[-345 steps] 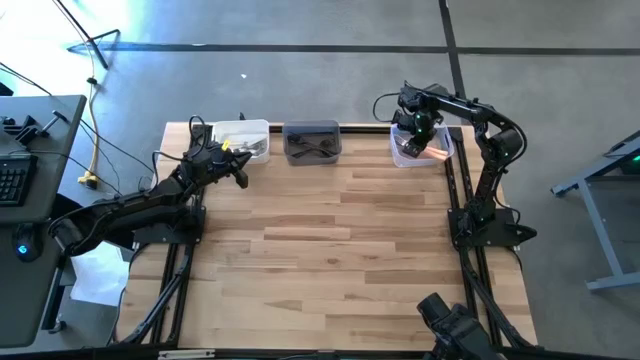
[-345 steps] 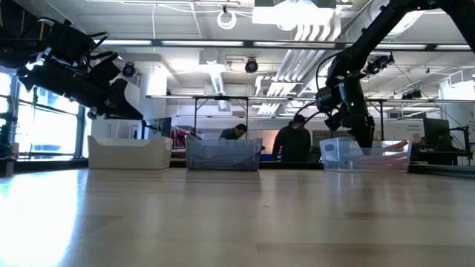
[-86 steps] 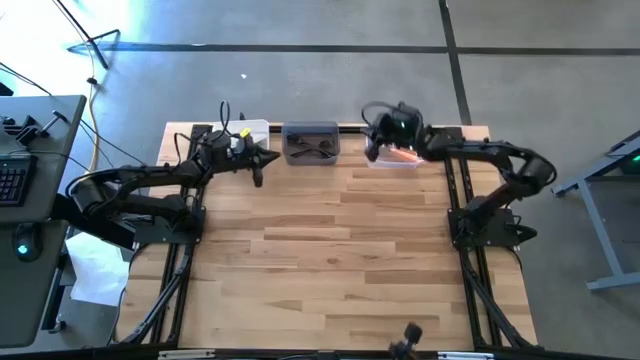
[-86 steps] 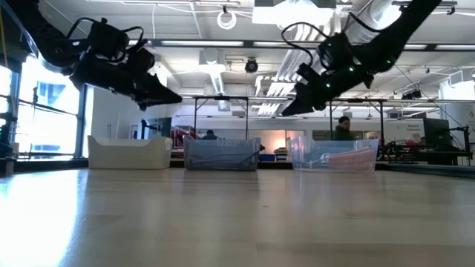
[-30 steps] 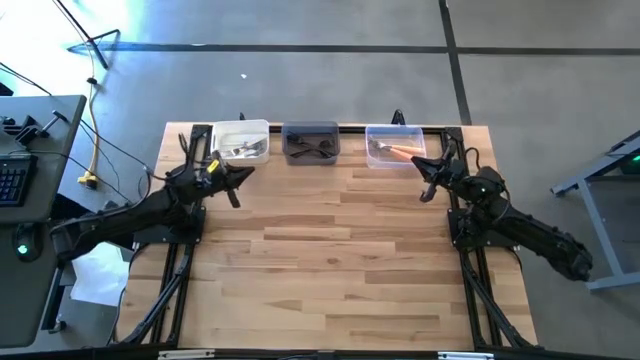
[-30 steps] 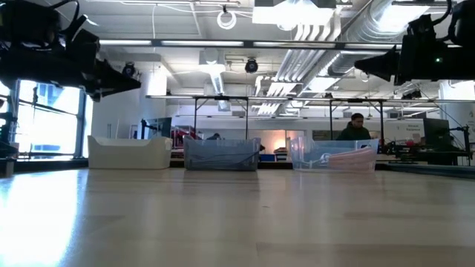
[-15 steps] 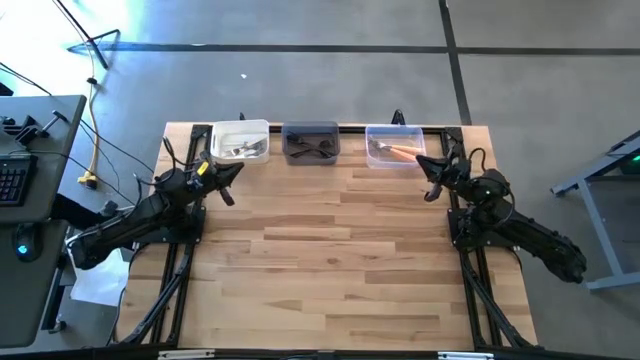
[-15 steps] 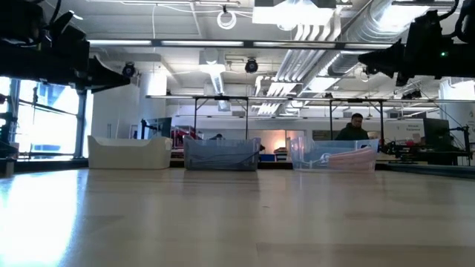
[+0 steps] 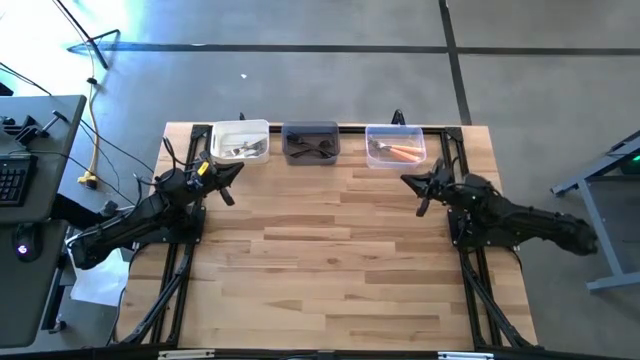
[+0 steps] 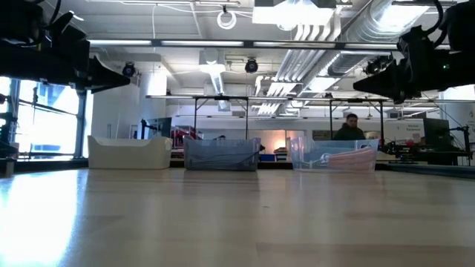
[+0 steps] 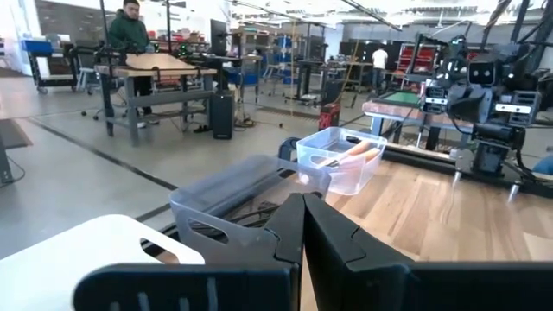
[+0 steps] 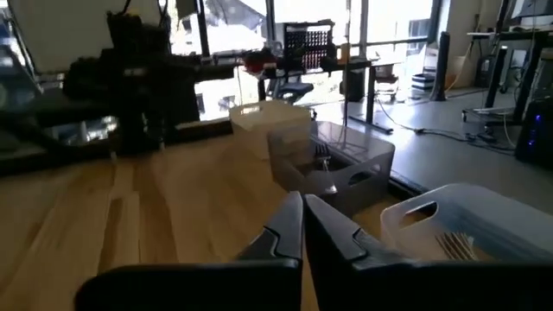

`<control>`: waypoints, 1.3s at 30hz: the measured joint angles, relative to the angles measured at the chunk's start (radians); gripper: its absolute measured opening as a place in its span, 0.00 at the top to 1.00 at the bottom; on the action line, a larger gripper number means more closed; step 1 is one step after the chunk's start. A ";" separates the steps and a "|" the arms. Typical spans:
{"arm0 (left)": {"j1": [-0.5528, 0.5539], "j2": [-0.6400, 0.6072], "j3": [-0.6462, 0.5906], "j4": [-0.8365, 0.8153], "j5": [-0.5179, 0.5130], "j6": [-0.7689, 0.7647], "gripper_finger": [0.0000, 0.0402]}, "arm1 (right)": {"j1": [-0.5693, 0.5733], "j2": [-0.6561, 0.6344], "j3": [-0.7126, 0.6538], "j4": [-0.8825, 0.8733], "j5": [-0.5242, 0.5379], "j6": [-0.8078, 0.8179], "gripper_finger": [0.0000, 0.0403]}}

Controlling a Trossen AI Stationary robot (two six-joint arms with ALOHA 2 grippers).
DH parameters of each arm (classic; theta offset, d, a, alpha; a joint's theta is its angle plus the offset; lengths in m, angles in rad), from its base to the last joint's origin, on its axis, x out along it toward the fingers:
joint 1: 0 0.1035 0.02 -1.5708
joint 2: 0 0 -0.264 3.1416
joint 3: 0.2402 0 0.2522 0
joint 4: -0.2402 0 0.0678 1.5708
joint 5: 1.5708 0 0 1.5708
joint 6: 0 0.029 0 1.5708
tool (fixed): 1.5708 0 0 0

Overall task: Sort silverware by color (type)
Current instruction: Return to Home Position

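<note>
Forks [image 9: 398,152] sorted in three bins [image 9: 312,127] along desk [image 9: 320,260] far edge. Left gripper [image 11: 302,203] near left edge, right gripper [image 12: 302,203] near right edge, both clenched, empty. We fold arms home smoothly, clear of bins.

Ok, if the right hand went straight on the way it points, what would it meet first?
Likely the dark bin, which sits just beyond the shut tips of the right hand in its wrist view. The low view shows the hand above bin height, so it may pass over instead.
</note>
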 joint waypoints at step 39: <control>-0.002 0.023 0.000 -0.007 0.038 -0.061 1.00 | 0.037 -0.155 0.000 -0.152 0.008 -0.151 1.00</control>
